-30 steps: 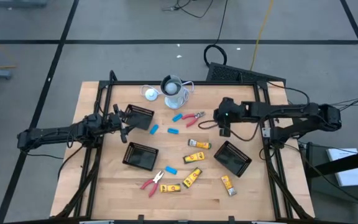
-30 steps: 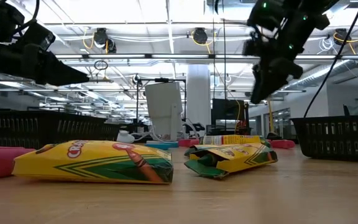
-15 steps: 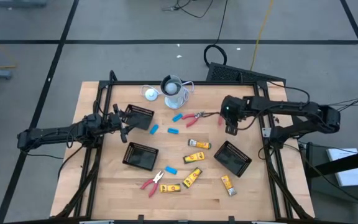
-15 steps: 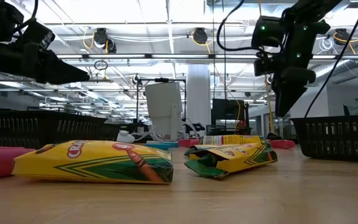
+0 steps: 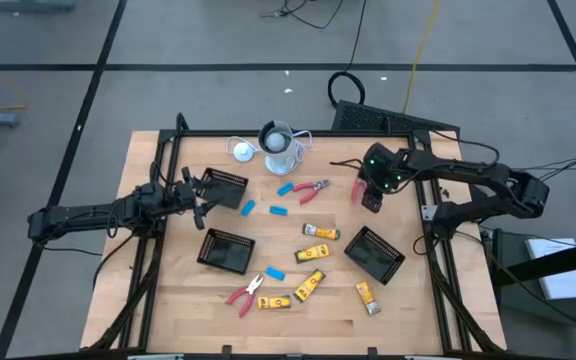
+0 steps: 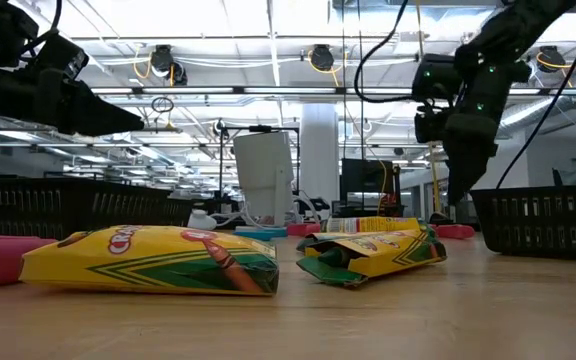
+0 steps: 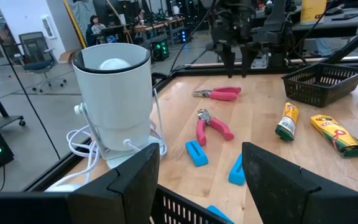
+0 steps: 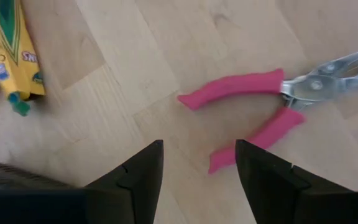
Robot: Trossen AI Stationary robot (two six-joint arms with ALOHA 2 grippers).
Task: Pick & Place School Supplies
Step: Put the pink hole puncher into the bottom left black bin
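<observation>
My right fingers stand apart with nothing between them, pointed down at the counter. Just ahead of the tips lie the pink-handled pliers, handles splayed toward me, steel nose pointing away toward 2 o'clock in the right wrist view. Long axis runs roughly 8-to-2 there, so the gap between my fingers sits just short of the handle ends and off the axis.

In the high view the right gripper hangs at about 3 o'clock from these pliers, near but not touching. The right arm is plainly the nearer one. Judgement: a short reach toward the handles, with a wrist turn to straddle one of them, is what the pick calls for.

Materials: handles look smooth and rubbery, rounded; nose is bright bare metal. Counter is pale wood, planked. A crayon box, yellow-green glossy card, lies off to one side.

My left fingers are also apart and empty, waiting over a black mesh basket at the counter's 9 o'clock side, beside the white cup.
</observation>
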